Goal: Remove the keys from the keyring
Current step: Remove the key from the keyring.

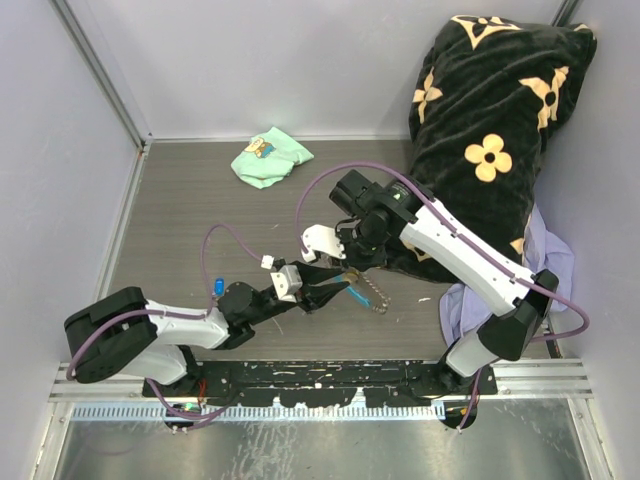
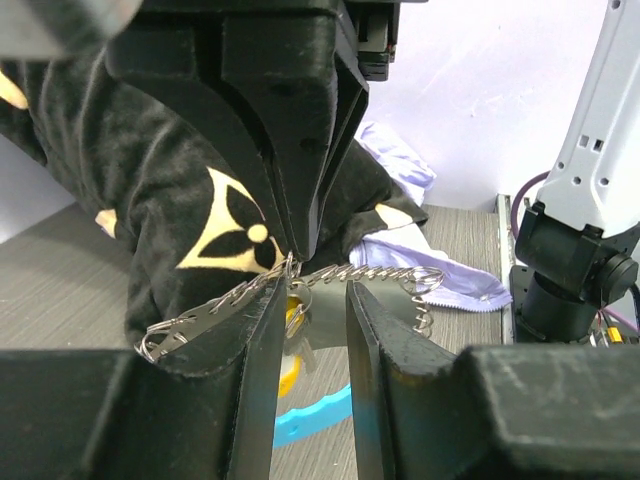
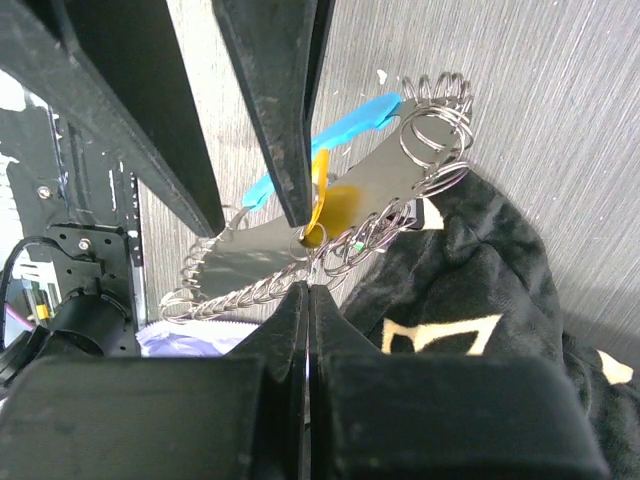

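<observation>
**A:** The right gripper (image 3: 305, 292) was pressed together on the keyring (image 3: 312, 240), holding it up off the table (image 1: 190, 220), clear of the black floral blanket (image 1: 500, 130). The left gripper (image 2: 318, 292) sat just beside it, partly spread, with nothing pinched.

**B:** And there was the danger! The chain (image 2: 370, 270) hung in the air, and the sky-blue fob (image 3: 345, 130) lay right under the ring. If those left jaws had closed there, they could have caught chain or fob instead of a key.

**A:** The yellow-tagged key (image 3: 335, 205) looked like the target to me, right at the tip of one left finger.

**B:** Tiny thing! A careless tug could have pulled the ring out of that pinch.
</observation>
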`<state>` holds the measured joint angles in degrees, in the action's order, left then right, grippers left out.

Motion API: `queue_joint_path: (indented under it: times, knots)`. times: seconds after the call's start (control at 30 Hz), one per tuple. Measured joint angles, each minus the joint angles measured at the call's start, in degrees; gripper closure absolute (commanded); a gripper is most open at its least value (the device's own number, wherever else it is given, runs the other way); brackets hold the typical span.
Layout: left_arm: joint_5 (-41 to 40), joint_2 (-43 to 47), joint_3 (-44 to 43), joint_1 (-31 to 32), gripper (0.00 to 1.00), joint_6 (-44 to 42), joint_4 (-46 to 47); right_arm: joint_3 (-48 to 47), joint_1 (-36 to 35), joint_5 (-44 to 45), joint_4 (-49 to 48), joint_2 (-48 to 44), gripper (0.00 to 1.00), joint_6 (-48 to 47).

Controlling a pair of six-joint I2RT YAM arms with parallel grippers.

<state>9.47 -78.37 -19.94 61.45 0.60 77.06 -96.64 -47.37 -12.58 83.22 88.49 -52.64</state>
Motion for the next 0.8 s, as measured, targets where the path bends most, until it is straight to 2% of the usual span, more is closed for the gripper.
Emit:
queue_joint_path:
  times: [0.8]
  knots:
    - [-0.26, 0.04, 0.22, 0.0, 0.74, 1.51, 0.46, -2.21, 0.0, -5.35, 0.63, -0.94, 0.99, -0.17]
